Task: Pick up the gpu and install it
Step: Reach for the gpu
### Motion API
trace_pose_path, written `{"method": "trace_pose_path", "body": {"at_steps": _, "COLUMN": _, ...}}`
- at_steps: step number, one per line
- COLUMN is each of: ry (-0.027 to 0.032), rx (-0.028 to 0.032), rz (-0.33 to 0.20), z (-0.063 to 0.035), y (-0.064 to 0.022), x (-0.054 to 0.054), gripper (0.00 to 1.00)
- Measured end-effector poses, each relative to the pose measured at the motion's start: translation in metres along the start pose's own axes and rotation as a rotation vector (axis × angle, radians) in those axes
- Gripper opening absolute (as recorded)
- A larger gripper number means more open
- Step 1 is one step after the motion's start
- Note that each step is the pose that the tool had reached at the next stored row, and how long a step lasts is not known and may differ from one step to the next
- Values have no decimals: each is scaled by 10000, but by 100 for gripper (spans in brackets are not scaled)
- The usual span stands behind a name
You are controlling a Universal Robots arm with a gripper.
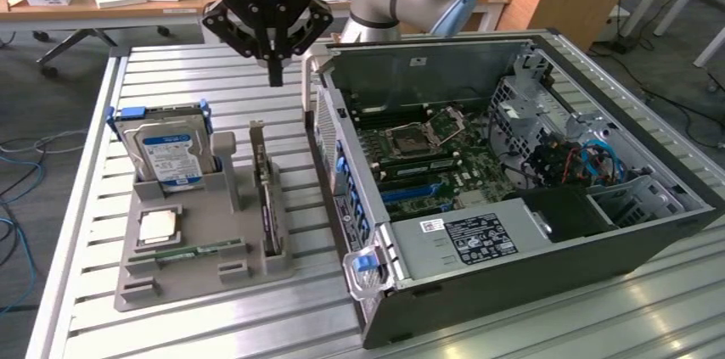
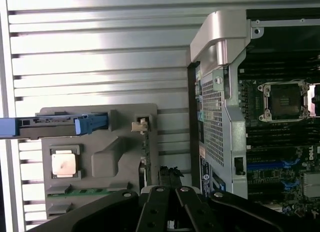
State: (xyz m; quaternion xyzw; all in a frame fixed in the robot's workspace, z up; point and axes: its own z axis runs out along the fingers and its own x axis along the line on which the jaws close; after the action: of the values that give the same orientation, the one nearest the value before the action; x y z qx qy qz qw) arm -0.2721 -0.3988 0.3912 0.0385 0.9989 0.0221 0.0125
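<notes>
tool (image 1: 275, 79): fingers together, empty, hanging above bench (image 1: 170, 79).
gpu (image 1: 268, 206): upright in tray (image 1: 204, 249) slot, just beside case (image 1: 566, 232), on the exterior view's left of it.
progress: pickup not done; install not done.
offset: gpu below tool, on near side, well apart.

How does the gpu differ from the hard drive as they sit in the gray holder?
The gpu is a thin card seen on edge; the hard drive is a thick silver box. The hard drive has a blue-white label and blue carrier; the gpu has a bare metal bracket. Both stand upright in the gray holder.
</notes>
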Motion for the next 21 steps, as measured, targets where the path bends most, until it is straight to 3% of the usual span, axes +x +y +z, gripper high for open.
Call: {"method": "trace_pose_path", "body": {"at_steps": 21, "ry": 0, "rx": 0, "rz": 6, "z": -4, "y": -13, "x": 171, "gripper": 11}}
